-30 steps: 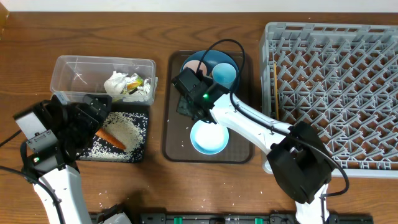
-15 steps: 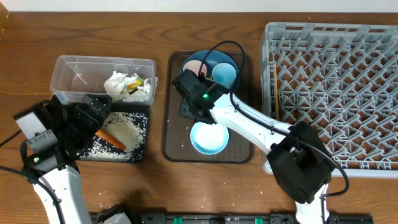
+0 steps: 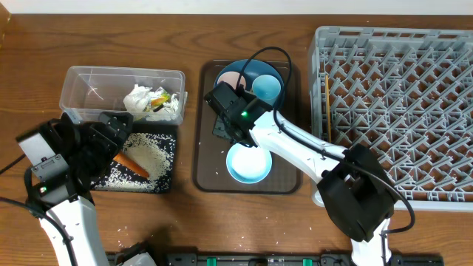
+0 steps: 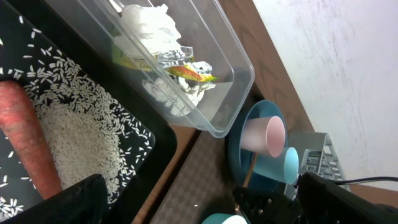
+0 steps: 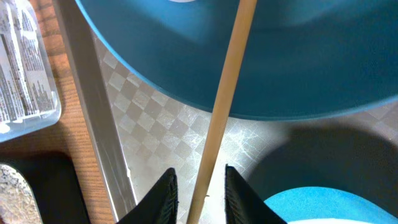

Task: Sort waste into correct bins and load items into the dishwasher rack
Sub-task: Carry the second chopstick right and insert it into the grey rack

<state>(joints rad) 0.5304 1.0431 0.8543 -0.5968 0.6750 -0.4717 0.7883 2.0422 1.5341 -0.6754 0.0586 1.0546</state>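
In the right wrist view a wooden chopstick [image 5: 230,74] runs from the blue plate [image 5: 298,56] down between my right gripper's [image 5: 199,173] fingers. A small gap shows on each side, but it is closing. The pale blue bowl [image 3: 248,163] sits just beside it. The pink cup [image 3: 230,77] and the light blue cup [image 3: 267,87] stand on the plate. My left gripper [image 4: 205,199] hangs wide open over the black tray [image 3: 168,159], which holds the carrot [image 3: 133,164] and rice [image 3: 151,154]. The clear box [image 3: 96,85] holds the tissue [image 3: 138,100] and the wrapper [image 3: 159,100].
The grey rack [image 3: 399,111] fills the right side, and another chopstick [image 3: 326,103] lies along its left edge. The plate and bowl rest on the dark brown serving tray [image 3: 207,170]. A few rice grains lie on the serving tray near the right gripper.
My right gripper's jaws have drawn closer around the chopstick and the wrist has shifted slightly. The left arm has not moved.
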